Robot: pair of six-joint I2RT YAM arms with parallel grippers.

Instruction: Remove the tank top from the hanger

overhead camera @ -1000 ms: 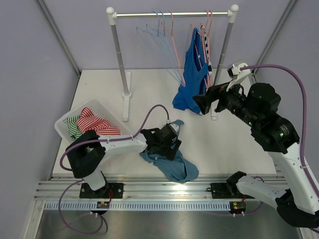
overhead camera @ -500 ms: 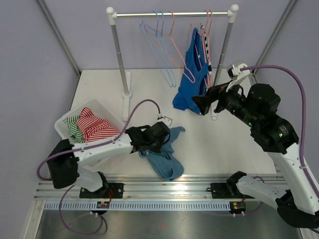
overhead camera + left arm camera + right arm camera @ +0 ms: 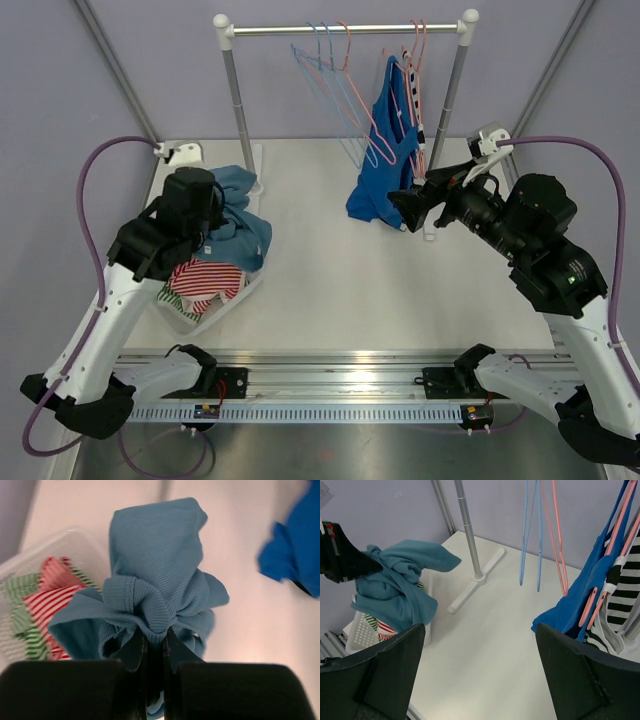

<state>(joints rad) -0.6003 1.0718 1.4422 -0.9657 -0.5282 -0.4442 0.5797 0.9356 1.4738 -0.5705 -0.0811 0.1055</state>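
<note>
The left gripper is clamping a light blue ribbed fabric tank top, its two fingers pressed together on a bunched fold of the cloth, as the left wrist view is showing. The tank top is hanging free of any hanger, draping down from the grip at about 9 o'clock on the white tabletop. It is hanging just above a white plastic laundry basket, with its lower folds touching or nearly touching the contents; which one cannot be told. Red-and-white and green-and-white striped clothes are lying inside that basket.

At 12 o'clock a white-and-grey metal clothes rack is standing at the far edge of the table. Thin light blue and pink wire hangers are hanging bare from the middle of its rail. Toward 1 o'clock a royal blue garment is hanging on a pink hanger, and a black-and-white striped garment is hanging just beside it, nearer the rack's post.

The right gripper is hovering at about 2 o'clock, just beside the lower hem of the royal blue garment. Its fingers are spread wide apart and are holding nothing, as the right wrist view is showing.
</note>
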